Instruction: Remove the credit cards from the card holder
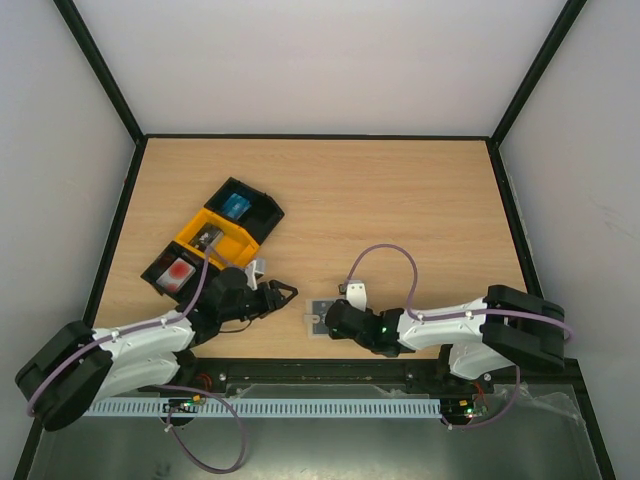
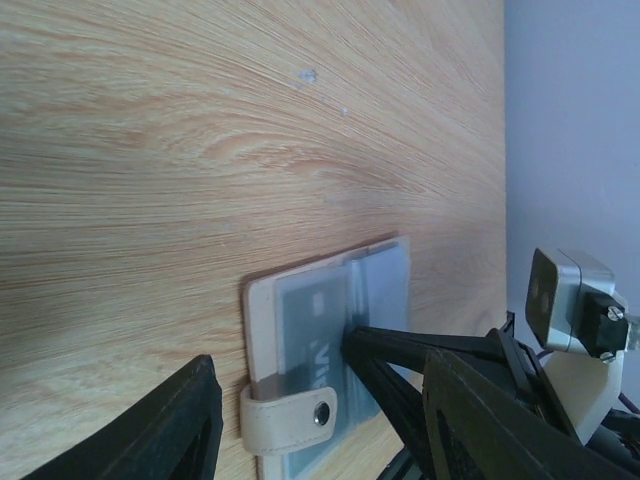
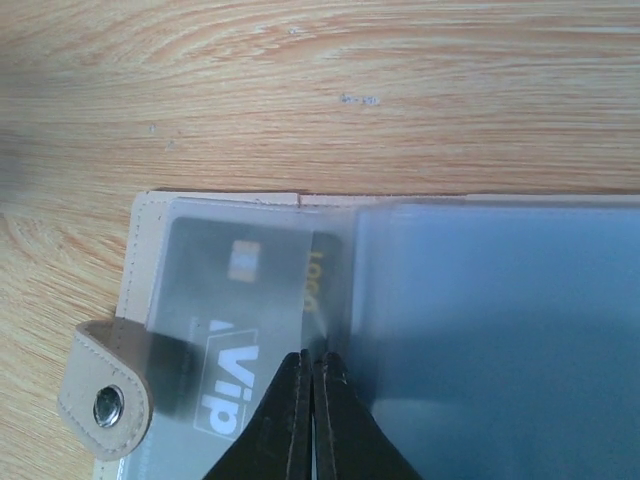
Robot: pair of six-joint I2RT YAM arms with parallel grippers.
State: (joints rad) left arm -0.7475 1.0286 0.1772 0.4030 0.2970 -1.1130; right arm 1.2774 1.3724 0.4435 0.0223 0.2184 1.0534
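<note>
Extraction of a card looked to be the step in hand, and only at its start. The card holder (image 3: 450, 320) lay flat on the table (image 1: 400, 200) near its front edge, between the two arms, with its tan tab (image 3: 105, 395) unsnapped and folded over one end. A dark card (image 3: 240, 330) lettered "ViP" sat fully inside a clear sleeve. The right gripper (image 3: 312, 365) had its jaws closed together, the tips pressed down at the sleeve's open edge; whether they pinched anything could not be told. The left gripper (image 1: 280, 297) hovered just beside the holder on the tab side, spread wide and holding nothing. What looked like a red card (image 1: 178, 272) lay in a black tray (image 1: 150, 268) well apart to the left, so part of the job seemed done. The next move probably called for the left fingers to pin the holder or its tab while the right tips slid the card out along the sleeve, since the thin, slippery plastic would likely drag the whole holder otherwise.
</note>
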